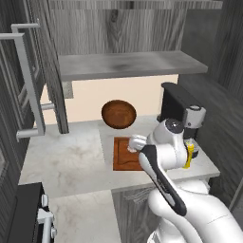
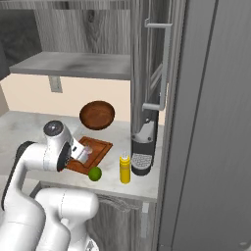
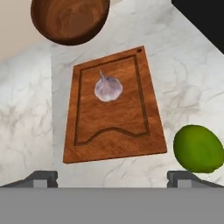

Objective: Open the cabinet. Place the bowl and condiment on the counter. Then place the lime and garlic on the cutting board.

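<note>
A white robot arm's gripper (image 3: 112, 177) hangs above the cutting board (image 3: 114, 124) in a rendered kitchen, its two fingertips (image 3: 41, 178) spread wide apart with nothing between them. The garlic (image 3: 108, 89) lies on the board's upper half, inside the groove. The lime (image 3: 198, 148) sits on the marbled counter (image 3: 26, 127), just off the board's corner on the side toward the black coffee machine (image 2: 143, 147). The wooden bowl (image 3: 70, 18) rests on the counter just beyond the board's far edge. In the right base view the yellow condiment (image 2: 125, 168) stands upright on the counter between the lime and the coffee machine. Both doors of the cabinet (image 1: 123, 33) stand open, its grey shelf (image 1: 128, 65) bare.
</note>
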